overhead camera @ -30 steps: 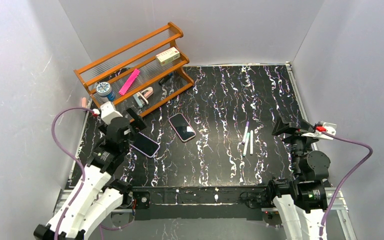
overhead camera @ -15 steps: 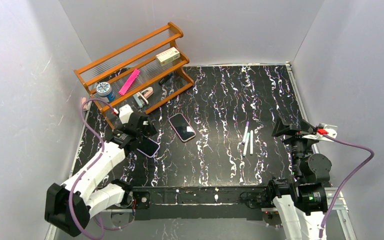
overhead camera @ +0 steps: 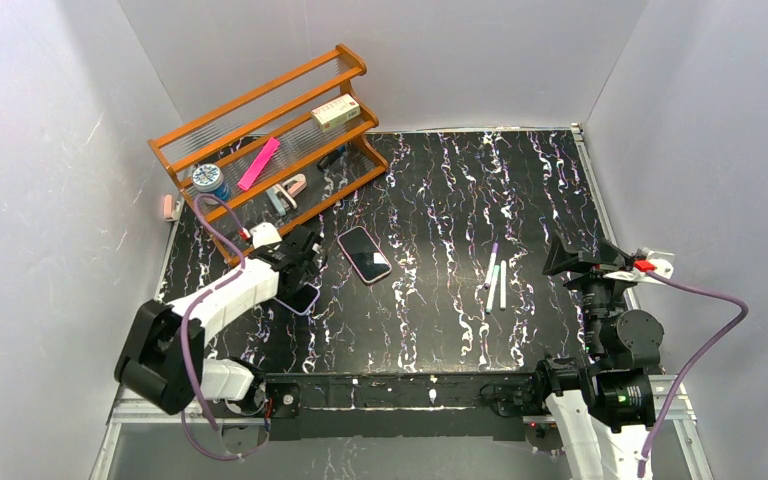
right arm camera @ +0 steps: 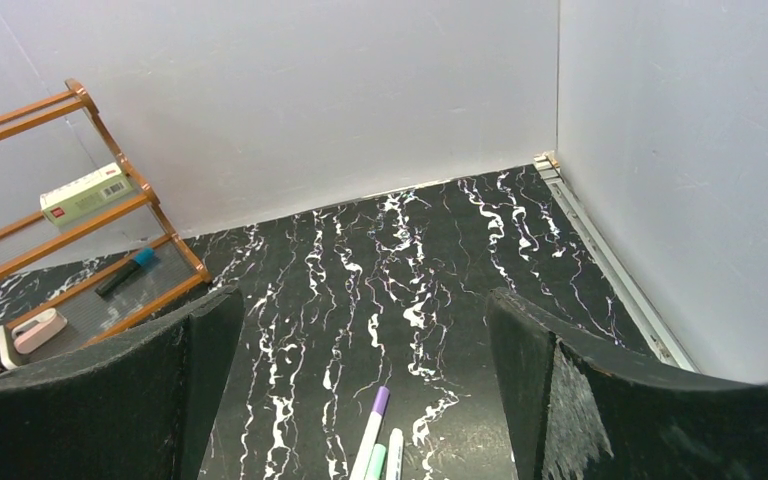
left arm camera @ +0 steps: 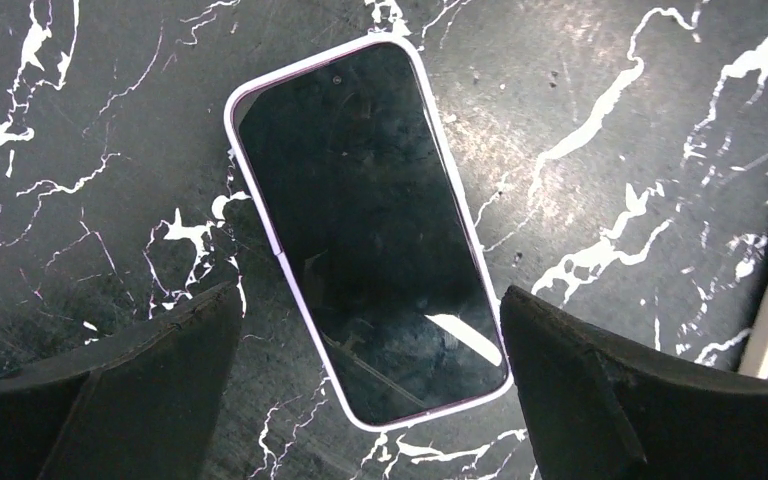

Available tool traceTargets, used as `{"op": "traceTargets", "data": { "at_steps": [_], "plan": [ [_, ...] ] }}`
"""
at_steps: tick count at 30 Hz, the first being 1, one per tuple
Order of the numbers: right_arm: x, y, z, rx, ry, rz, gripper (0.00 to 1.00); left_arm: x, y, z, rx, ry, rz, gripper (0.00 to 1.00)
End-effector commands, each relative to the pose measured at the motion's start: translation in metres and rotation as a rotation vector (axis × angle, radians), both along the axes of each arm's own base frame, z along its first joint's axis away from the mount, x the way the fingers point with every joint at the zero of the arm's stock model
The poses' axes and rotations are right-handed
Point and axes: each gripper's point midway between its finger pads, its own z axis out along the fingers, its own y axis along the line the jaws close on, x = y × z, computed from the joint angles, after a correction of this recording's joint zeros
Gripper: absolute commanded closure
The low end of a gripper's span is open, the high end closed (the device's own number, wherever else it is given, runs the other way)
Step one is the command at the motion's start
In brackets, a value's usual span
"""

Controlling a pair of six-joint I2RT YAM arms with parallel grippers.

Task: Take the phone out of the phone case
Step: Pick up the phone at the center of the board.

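A phone [left arm camera: 365, 225] with a dark screen, in a lilac phone case [left arm camera: 250, 215], lies flat on the black marbled table. My left gripper [left arm camera: 368, 300] hangs open right over its near end, one finger on each side and touching nothing. From the top view the left gripper [overhead camera: 300, 262] covers most of this phone [overhead camera: 298, 298]. A second phone [overhead camera: 364, 253], with a pinkish rim, lies just right of it. My right gripper [overhead camera: 578, 255] stands open and empty at the right, also shown as right gripper [right arm camera: 362, 300] in its wrist view.
An orange wooden rack [overhead camera: 260, 140] holding small items stands at the back left, close behind my left gripper. Three pens [overhead camera: 495, 275] lie right of centre, in front of the right gripper; the pens [right arm camera: 375, 445] show in its wrist view. Grey walls enclose the table.
My left arm has moved down, bringing its open gripper low over the lilac-cased phone. The right arm has stayed put.
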Motion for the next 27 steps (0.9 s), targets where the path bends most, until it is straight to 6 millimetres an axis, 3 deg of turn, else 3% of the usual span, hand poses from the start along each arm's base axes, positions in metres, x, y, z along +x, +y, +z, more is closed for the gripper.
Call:
{"op": "traceTargets", "data": {
  "at_steps": [1,27],
  "plan": [
    [-0.004,0.001,0.014,0.007,-0.061,0.007,0.01,0.005,0.011,0.003,0.063,-0.011,0.107,0.02],
    [-0.006,0.003,0.016,0.001,-0.073,0.024,0.01,0.01,0.016,-0.019,0.041,-0.058,0.313,0.02]
  ]
}}
